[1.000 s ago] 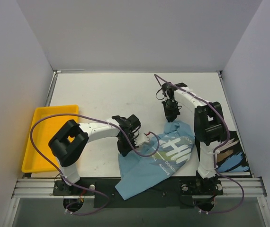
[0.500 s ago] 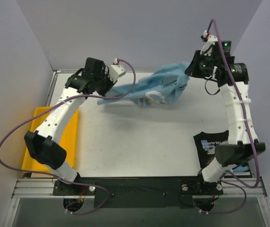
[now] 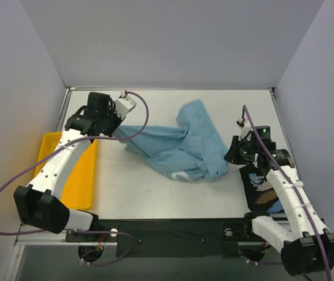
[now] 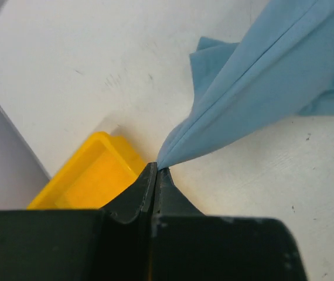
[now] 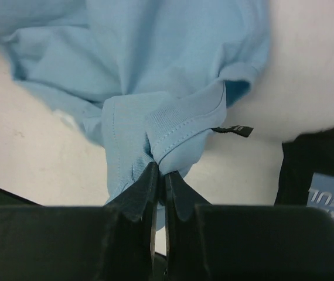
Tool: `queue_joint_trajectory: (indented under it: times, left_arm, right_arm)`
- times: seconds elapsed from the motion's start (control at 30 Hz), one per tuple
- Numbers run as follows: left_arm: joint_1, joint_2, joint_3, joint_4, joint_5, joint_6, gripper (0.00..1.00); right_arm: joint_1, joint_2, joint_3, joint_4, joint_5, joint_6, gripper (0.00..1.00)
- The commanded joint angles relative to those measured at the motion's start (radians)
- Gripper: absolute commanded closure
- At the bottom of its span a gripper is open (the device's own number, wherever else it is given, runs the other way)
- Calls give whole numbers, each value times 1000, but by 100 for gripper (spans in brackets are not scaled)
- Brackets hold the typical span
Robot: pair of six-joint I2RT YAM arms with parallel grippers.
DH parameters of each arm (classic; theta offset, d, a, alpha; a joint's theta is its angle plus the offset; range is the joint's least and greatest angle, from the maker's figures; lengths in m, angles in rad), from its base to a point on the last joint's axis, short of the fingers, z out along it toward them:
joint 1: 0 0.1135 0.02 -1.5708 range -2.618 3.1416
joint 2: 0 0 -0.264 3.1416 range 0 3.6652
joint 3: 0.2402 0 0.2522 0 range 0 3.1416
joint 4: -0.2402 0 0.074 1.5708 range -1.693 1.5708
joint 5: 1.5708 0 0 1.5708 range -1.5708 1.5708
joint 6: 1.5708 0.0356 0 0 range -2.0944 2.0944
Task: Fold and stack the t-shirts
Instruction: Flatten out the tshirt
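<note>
The light blue t-shirt (image 3: 179, 143) lies spread and rumpled across the middle of the table, stretched between both grippers. My left gripper (image 3: 115, 133) is shut on its left corner, seen pinched at the fingertips in the left wrist view (image 4: 157, 168). My right gripper (image 3: 228, 157) is shut on a hemmed edge of the light blue t-shirt (image 5: 155, 76) at its right end, beside a small black label (image 5: 232, 130). The black t-shirt (image 3: 262, 186) with pale print lies folded at the right near edge, partly under the right arm; it also shows in the right wrist view (image 5: 319, 187).
A yellow plastic tray (image 3: 50, 158) sits at the left edge of the table, partly under the left arm, and shows in the left wrist view (image 4: 91, 178). Grey walls enclose the table on three sides.
Both arms first raised the blue shirt high toward the back, then brought it down. It now lies across the table's middle, the right gripper still raised beside the black shirt.
</note>
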Motion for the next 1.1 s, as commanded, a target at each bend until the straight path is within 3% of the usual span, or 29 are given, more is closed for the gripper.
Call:
queue_joint_trajectory:
  times: [0.0,0.1,0.2,0.27,0.43,0.5,0.53,0.57,0.6,0.67,0.77,0.87,1.07]
  left_arm:
    - [10,16,-84,69,-31,-27,100]
    - [10,24,-93,55,4,-42,100]
    - [10,6,-110,38,36,-56,100]
    - [10,-11,-130,38,33,-61,100]
    - [12,-27,-161,49,16,-61,100]
    - [13,-24,-165,47,16,-62,100]
    - [15,-24,-164,49,15,-56,100]
    - [15,-21,-162,44,21,-53,100]
    - [15,-21,-159,41,35,-47,100]
    - [15,-7,-155,38,53,-41,100]
    - [15,12,-139,33,58,-41,100]
    - [15,28,-130,30,55,-41,100]
    - [16,67,-102,12,45,-42,100]
  right_arm:
    - [-2,33,-126,55,109,102,100]
    - [-3,143,-125,-39,168,150,100]
    - [-6,242,-86,-256,159,229,100]
    - [18,227,-103,-338,73,248,100]
    - [161,136,-192,-480,53,349,100]
    - [168,136,-198,-526,27,345,76]
    - [172,135,-160,-536,42,338,48]
    - [170,136,-129,-539,59,334,35]
    - [168,144,-36,-539,118,319,26]
    - [168,197,111,-504,230,265,19]
    - [165,335,263,-401,358,103,20]
    - [152,603,426,-373,485,-4,26]
    - [93,972,638,-372,420,-119,28]
